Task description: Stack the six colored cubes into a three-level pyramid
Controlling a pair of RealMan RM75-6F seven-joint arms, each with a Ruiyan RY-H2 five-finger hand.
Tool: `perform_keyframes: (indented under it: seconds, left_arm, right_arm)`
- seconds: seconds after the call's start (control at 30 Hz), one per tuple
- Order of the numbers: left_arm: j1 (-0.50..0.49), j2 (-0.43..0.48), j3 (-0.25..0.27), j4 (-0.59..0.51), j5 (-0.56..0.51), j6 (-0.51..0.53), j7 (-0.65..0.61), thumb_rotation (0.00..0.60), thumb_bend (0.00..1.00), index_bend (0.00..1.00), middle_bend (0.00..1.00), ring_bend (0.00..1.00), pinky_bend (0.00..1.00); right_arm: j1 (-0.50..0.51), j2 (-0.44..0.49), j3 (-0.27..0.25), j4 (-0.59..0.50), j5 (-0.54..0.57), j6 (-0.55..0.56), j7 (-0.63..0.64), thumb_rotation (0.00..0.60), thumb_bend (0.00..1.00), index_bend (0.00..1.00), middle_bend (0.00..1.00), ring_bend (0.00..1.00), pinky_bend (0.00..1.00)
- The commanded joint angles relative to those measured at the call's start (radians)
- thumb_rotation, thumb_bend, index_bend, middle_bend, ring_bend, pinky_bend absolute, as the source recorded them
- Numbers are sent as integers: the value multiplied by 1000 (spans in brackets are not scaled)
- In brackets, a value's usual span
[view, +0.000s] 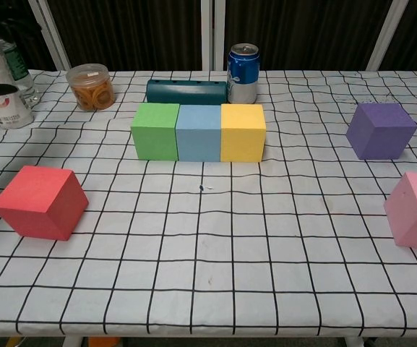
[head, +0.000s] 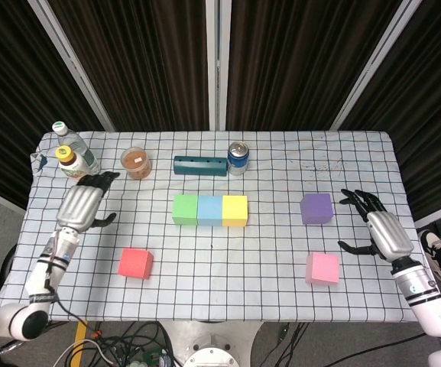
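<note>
Left hand: left hand (head: 81, 206) at the 9 o'clock edge of the tabletop (head: 228, 283), fingers spread, nothing in it; it is raised near the bottles and well apart from every cube. Chest view catches only dark fingertips at its upper left edge.
Right hand: right hand (head: 381, 232) at 3 o'clock, fingers spread and holding nothing, just beside the purple cube's 3 o'clock side but not touching it.
Red cube: red cube (head: 135, 263) (view: 40, 202) alone at 7 o'clock, nearest the robot on the left, turned slightly against the grid lines.
Pink cube: pink cube (head: 322, 268) (view: 415, 210) at 5 o'clock, nearest on the right, partly cut by the chest view's right edge.
Base row: green cube (head: 185, 209) (view: 155, 131), blue cube (head: 209, 210) (view: 198, 132) and yellow cube (head: 235, 211) (view: 242, 132) at the centre, side by side and touching, green at the 9 o'clock end, yellow at the 3 o'clock end. All on one level.
Purple cube: purple cube (head: 316, 208) (view: 379, 130) at 3 o'clock of the row, well apart from it, farther back than the pink cube.
Stack state: all six cubes rest directly on the tabletop.
Far side, 12 o'clock: teal block (head: 200, 166) (view: 186, 91) lying lengthwise just behind the row; blue can (head: 238, 157) (view: 243, 73) upright, just beside the block's 3 o'clock end.
Far side, 10 o'clock: clear jar (head: 136, 163) (view: 92, 87) with brownish contents; two bottles (head: 76, 157) beyond it at the far left corner.
</note>
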Motion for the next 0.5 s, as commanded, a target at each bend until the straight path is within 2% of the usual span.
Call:
perform_keyframes:
  seconds: [0.03, 0.27, 0.5]
  left_arm:
    - [75, 61, 59, -28, 115, 23, -114, 600, 226, 132, 129, 157, 165]
    - [129, 131, 155, -70, 334, -30, -232, 600, 227, 130, 138, 157, 162]
    - [135, 140, 194, -108, 416, -103, -214, 600, 225, 83, 98, 114, 143]
  right_arm:
    - [-7, 12, -14, -21, -43, 26, 6, 600, 129, 0, 219, 0, 0]
    - [-14, 22, -13, -31, -42, 50, -9, 600, 129, 0, 219, 0, 0]
    - [-17, 20, -12, -20, -29, 54, 3, 600, 128, 0, 219, 0, 0]
